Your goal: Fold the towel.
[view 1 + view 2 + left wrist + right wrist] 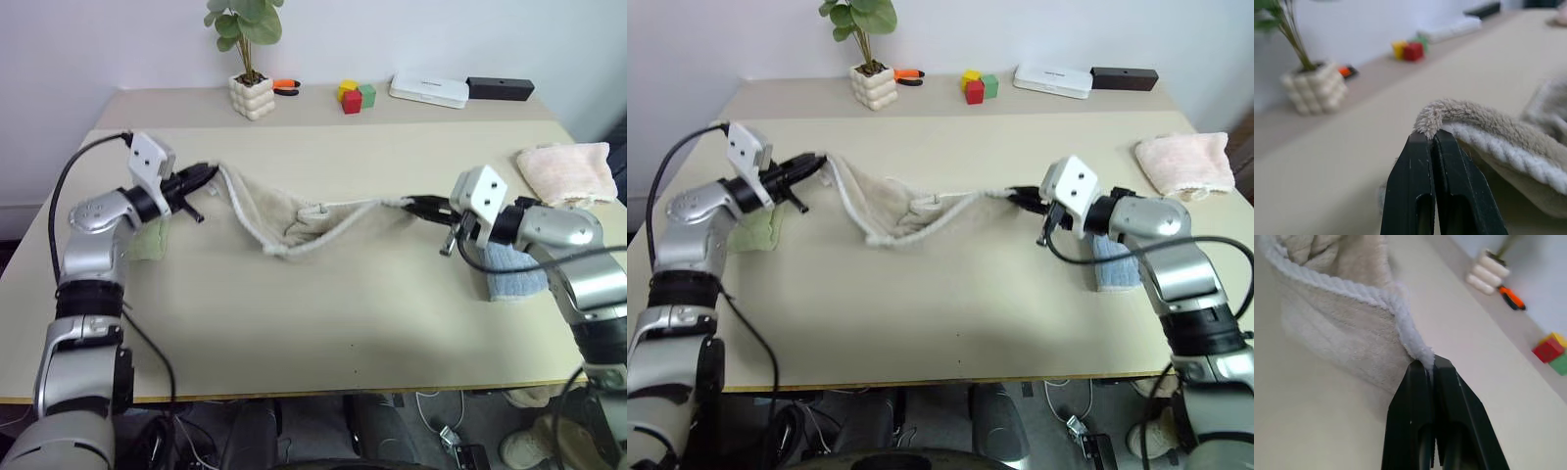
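The towel (294,223) hangs stretched across the middle of the frame above the tabletop (323,323), its long axis running left to right and its middle sagging. The left gripper (209,176) has its fingers clamped on the towel's left corner, the right gripper (419,205) on its right corner.

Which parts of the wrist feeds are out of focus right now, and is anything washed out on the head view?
Left wrist view: pincer and towel edge sharp, potted plant and blocks blurred. Right wrist view: towel corner sharp, far shelf items soft. Left eye view: evenly lit, no glare, pale wall bright.
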{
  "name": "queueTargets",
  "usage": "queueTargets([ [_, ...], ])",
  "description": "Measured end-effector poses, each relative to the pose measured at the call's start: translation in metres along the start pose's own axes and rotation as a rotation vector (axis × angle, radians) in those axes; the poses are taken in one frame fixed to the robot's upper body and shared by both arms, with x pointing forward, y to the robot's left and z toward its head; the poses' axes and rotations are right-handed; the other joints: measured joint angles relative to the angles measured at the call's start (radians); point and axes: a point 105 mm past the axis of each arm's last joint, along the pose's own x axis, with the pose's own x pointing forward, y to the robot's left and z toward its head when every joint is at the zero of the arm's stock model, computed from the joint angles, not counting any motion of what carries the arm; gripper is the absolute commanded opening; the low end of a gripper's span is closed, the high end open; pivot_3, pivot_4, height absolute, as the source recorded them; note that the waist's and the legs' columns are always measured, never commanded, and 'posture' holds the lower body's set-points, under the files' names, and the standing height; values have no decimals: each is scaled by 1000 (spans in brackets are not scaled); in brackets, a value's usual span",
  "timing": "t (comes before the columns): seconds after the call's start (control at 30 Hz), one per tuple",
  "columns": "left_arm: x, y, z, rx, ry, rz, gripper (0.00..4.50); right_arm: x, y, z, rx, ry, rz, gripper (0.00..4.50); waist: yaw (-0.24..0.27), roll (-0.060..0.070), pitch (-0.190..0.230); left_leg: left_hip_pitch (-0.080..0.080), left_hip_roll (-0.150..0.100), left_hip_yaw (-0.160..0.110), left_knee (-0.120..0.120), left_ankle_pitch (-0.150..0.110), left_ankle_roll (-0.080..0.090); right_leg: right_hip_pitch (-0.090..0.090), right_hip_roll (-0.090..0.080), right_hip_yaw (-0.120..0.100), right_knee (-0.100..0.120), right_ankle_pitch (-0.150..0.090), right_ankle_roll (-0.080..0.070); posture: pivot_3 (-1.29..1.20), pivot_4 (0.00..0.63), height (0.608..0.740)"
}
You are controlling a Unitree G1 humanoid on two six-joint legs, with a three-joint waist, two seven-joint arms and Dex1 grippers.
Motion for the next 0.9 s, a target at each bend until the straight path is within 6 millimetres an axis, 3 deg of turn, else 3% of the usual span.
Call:
queueTargets([
  [0.13, 27, 20, 24, 79, -46, 114, 0, 24, -51, 18, -14, -50, -164, 28, -1, 0, 2, -3, 0, 0, -2, 0, 0, -5, 0, 0, 1, 0, 0, 0, 150, 740],
  [0.3, 45, 47, 75, 224, -97, 297, 0, 40, -114, 62, -158, -111, -460, 28, -1, 0, 3, -15, 0, 1, -3, 1, -2, -18, -1, 0, 2, 0, 0, 0, 150, 740],
  [0.4, 41, 62, 110, 315, -149, 375, 0, 29, -139, 82, -178, -176, -610, 28, 0, 0, 3, -20, 0, 2, -5, 2, -4, -26, -2, 0, 2, 0, 0, 0, 150, 740],
  [0.5, 28, 72, 119, 378, -139, 375, 0, 12, -149, 82, -175, -212, -683, 28, 0, 1, 3, -20, -1, 4, -7, 2, -4, -26, -2, 0, 2, 0, 0, 0, 150, 740],
  [0.57, 24, 67, 102, 396, -95, 282, 0, 4, -139, 67, -167, -223, -643, 28, 0, 1, 2, -19, -1, 4, -6, 2, -3, -23, -2, 0, 1, 0, 0, 0, 150, 740],
  [0.73, -4, 32, 4, 350, 139, -37, 0, 0, -57, -11, -20, -120, -338, 28, -9, 4, 4, -19, 0, 4, -3, 3, -5, -23, -2, 0, 4, 0, 0, 0, 150, 740],
  [0.8, -15, 19, -17, 326, 183, -137, 0, -9, -34, -23, 10, -76, -250, 28, -12, 4, 5, -19, 0, 3, -2, 4, -6, -24, -2, 0, 6, 0, 0, 0, 150, 740],
  [0.9, -28, 4, -24, 371, 198, -282, 0, -27, -13, -21, 4, -34, -152, 28, -12, 4, 5, -17, 0, 3, -1, 4, -6, -23, -1, 0, 8, 0, 0, 0, 150, 740],
])
